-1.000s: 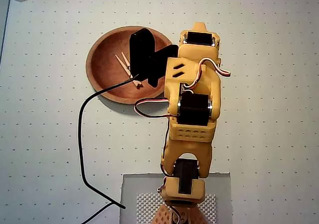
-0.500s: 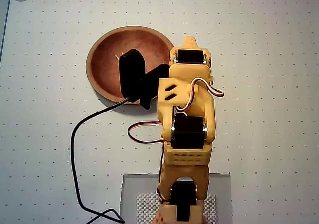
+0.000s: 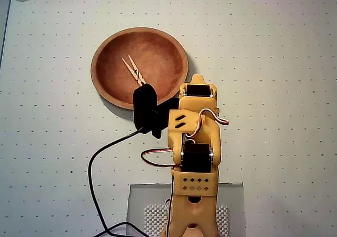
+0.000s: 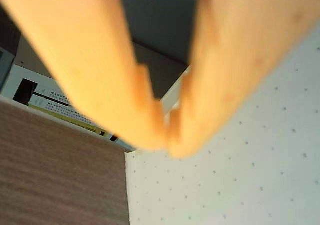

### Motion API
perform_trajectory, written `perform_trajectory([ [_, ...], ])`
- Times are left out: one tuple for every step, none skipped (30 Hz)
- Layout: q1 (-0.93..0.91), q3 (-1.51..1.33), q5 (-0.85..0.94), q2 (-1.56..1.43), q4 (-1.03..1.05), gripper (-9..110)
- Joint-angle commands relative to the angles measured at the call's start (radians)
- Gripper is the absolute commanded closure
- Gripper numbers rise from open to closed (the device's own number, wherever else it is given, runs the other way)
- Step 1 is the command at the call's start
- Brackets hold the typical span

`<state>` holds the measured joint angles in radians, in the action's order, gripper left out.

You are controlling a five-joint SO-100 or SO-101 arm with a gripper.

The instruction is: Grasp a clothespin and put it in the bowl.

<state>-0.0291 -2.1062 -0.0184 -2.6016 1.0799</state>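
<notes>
Task status: the placement appears complete. In the overhead view the clothespin (image 3: 134,71) lies inside the bowl (image 3: 174,46), left of the bowl's centre, running diagonally from upper left to lower right on the reddish inner floor. It rests flat, touched by nothing. The bowl sits in the upper left-centre of the frame on the white dotted surface (image 3: 274,89).

The arm (image 3: 195,142) occupies the lower centre of the overhead frame, folded back toward its base plate (image 3: 231,195). Its black wrist part (image 3: 145,106) overlaps the bowl's lower part and hides the clothespin's lower end. A black cable (image 3: 95,168) loops from it down the lower left.

Pincer condition: in the wrist view the pincer (image 4: 167,137) fills the upper frame as two blurred orange fingers (image 4: 90,60) whose tips meet at centre, with only a sliver of gap above them. It is clenched and carries nothing. Beyond the tips are the dotted surface at lower right, a brown wood-grain area (image 4: 60,170) at lower left and a printed white strip (image 4: 55,102) at mid-left; neither bowl nor clothespin appears in this view.

Remaining work, as judged: nothing of substance. No other clothespin is visible on the surface. At most the arm needs to settle into its rest posture.
</notes>
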Motion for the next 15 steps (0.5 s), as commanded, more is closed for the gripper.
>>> perform_trajectory([
  [0.003,-0.164,0.061,-0.110,-0.091,104],
  [0.003,-0.202,0.071,-0.133,-0.100,104],
  [0.003,-0.245,0.075,-0.161,-0.109,104],
  [0.003,-0.278,0.075,-0.181,-0.115,104],
  [0.003,-0.310,0.075,-0.202,-0.120,104],
  [0.003,-0.339,0.075,-0.225,-0.121,104],
  [0.003,-0.364,0.075,-0.249,-0.121,104],
  [0.003,-0.390,0.075,-0.270,-0.121,104],
  [0.003,-0.410,0.075,-0.288,-0.121,104],
  [0.003,-0.430,0.075,-0.307,-0.121,104],
  [0.003,-0.454,0.075,-0.327,-0.121,104],
  [0.003,-0.480,0.078,-0.347,-0.121,104],
  [0.003,-0.506,0.078,-0.367,-0.121,104],
  [0.003,-0.535,0.077,-0.388,-0.121,104],
  [0.003,-0.568,0.075,-0.413,-0.121,104],
])
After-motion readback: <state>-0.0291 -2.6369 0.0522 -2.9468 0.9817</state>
